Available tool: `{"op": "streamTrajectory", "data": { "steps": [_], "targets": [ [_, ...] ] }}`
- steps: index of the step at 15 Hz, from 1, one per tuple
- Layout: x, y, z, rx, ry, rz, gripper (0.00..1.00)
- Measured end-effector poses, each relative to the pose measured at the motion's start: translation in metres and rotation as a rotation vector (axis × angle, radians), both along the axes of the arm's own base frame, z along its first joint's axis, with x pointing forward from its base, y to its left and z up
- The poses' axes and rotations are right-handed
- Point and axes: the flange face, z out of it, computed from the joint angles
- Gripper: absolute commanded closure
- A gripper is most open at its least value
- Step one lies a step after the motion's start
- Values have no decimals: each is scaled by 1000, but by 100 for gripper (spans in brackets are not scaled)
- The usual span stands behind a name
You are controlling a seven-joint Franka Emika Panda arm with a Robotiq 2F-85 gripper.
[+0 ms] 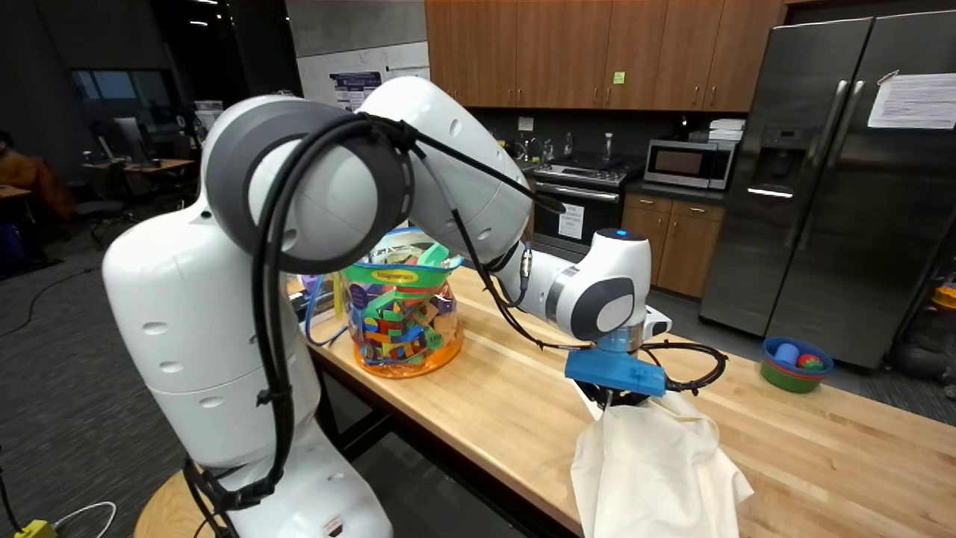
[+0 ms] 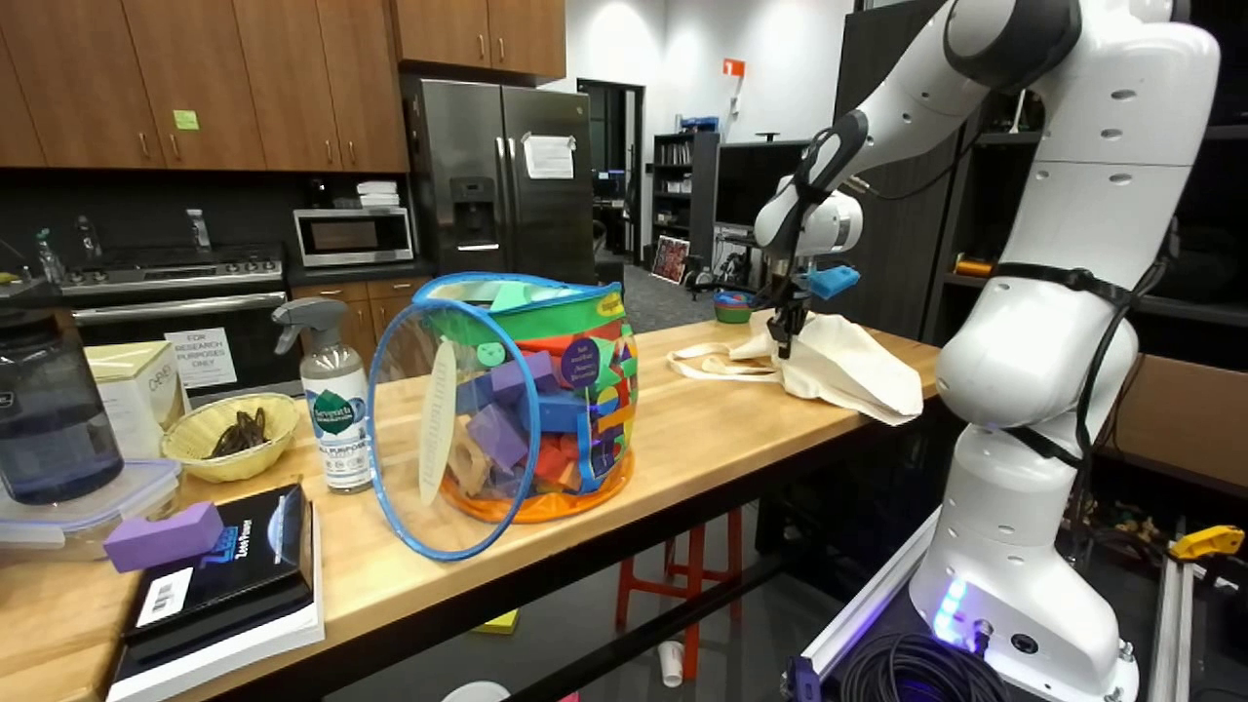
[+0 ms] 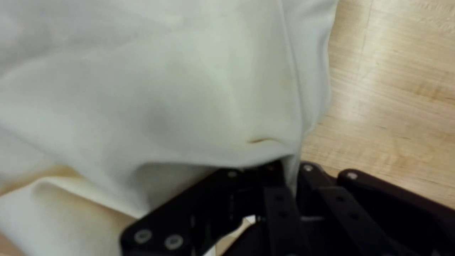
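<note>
I have the gripper (image 3: 293, 174) closed on a fold of the cream cloth bag (image 1: 657, 471), pinched between its jaws right of centre, low in the wrist view. In an exterior view the bag spreads over the wooden table (image 1: 836, 456) at lower right; stacked bowls (image 1: 790, 381) stand farther right, a clear bag of blocks (image 1: 403, 329) left of centre.

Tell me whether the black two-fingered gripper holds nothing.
No: in the wrist view, the gripper pinches part of the cream fabric tote bag.

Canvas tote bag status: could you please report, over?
Gripper clamped on canvas tote bag; fabric rumpled over tabletop; clear block-filled bag standing apart, not obstructing.
</note>
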Motion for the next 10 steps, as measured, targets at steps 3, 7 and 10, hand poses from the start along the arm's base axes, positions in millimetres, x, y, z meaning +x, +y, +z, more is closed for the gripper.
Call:
{"op": "streamTrajectory", "data": {
  "steps": [3,7,10],
  "targets": [
    [10,-14,2,-23,-25,-14,99],
    [35,-33,10,-69,-77,-14,99],
    [60,-43,14,-104,-118,4,99]
  ]
}}
